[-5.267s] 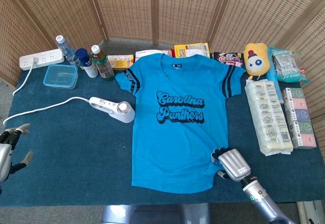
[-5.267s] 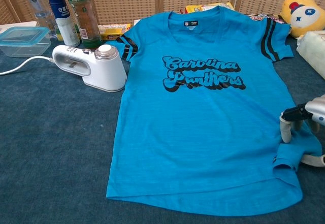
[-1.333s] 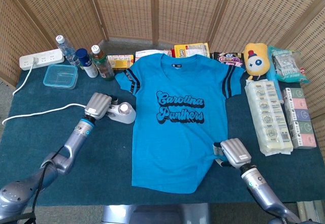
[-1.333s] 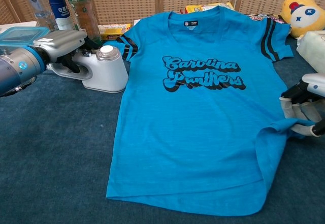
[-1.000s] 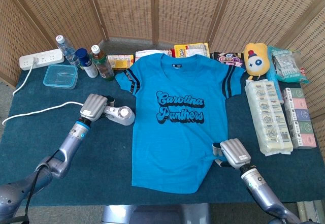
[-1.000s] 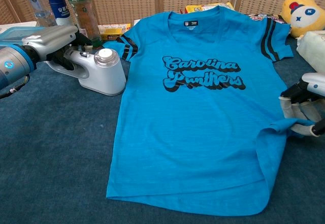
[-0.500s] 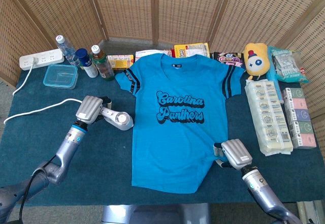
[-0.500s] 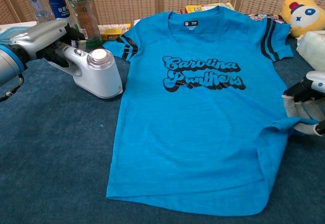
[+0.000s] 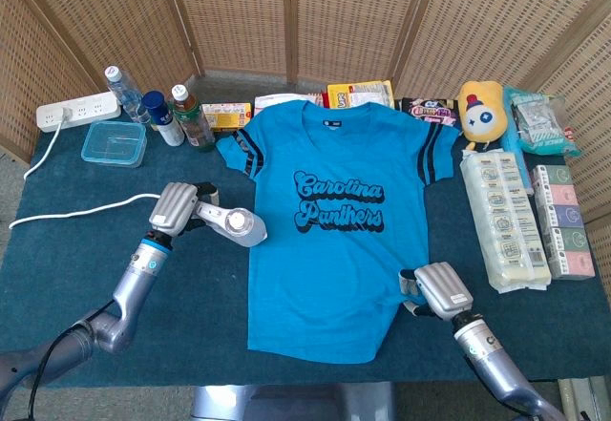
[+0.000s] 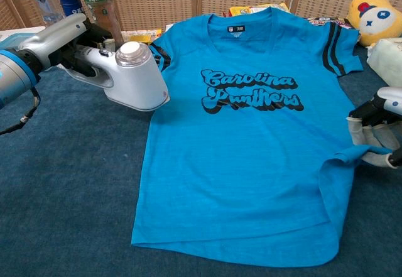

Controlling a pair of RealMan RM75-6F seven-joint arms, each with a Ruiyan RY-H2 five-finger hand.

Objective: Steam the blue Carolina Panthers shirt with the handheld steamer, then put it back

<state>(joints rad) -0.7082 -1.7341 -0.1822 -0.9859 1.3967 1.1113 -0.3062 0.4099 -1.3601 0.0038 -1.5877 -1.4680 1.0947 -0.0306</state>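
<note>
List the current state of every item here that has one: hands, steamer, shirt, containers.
Left hand: grips the steamer's handle.
White handheld steamer: lifted off the table, at the shirt's left edge.
Blue Carolina Panthers shirt: spread flat, hem corner folded up by the right hand.
Right hand: holds that hem corner.
Clear plastic box with blue lid: closed.
Three bottles: upright, capped.
</note>
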